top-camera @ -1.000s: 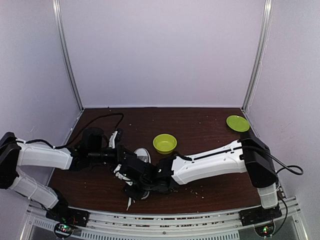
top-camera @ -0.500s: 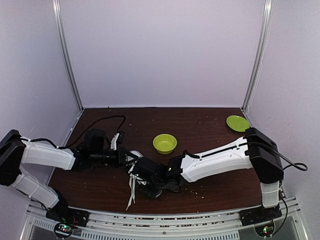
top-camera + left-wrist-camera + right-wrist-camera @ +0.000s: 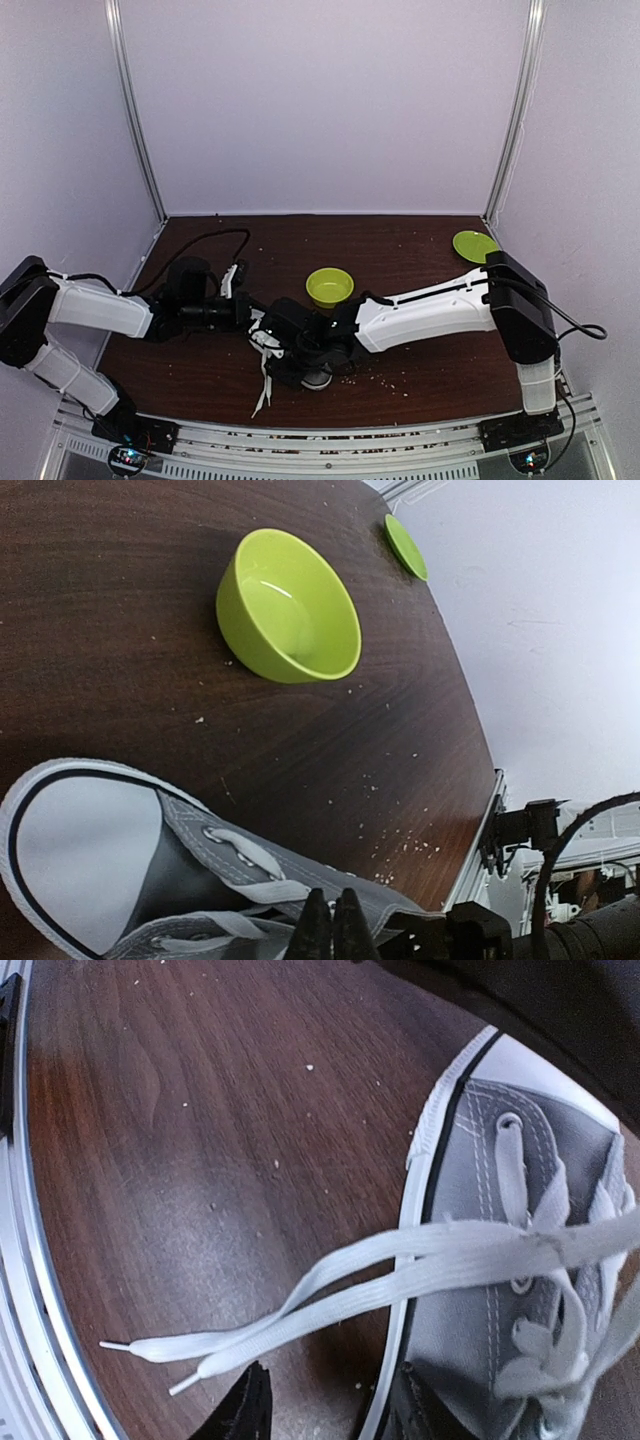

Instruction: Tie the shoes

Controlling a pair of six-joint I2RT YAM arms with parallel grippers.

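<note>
I see the sneaker [image 3: 520, 1290] lying on the table [image 3: 420, 250] near its front edge, just in front of the green bowl [image 3: 329, 287]. My left gripper [image 3: 333, 925] is pressed together at the laces [image 3: 400, 1280]; it may be pinching one, I can't tell. My right gripper [image 3: 330, 1410] hangs with its fingers spread at the shoe's side.
</note>
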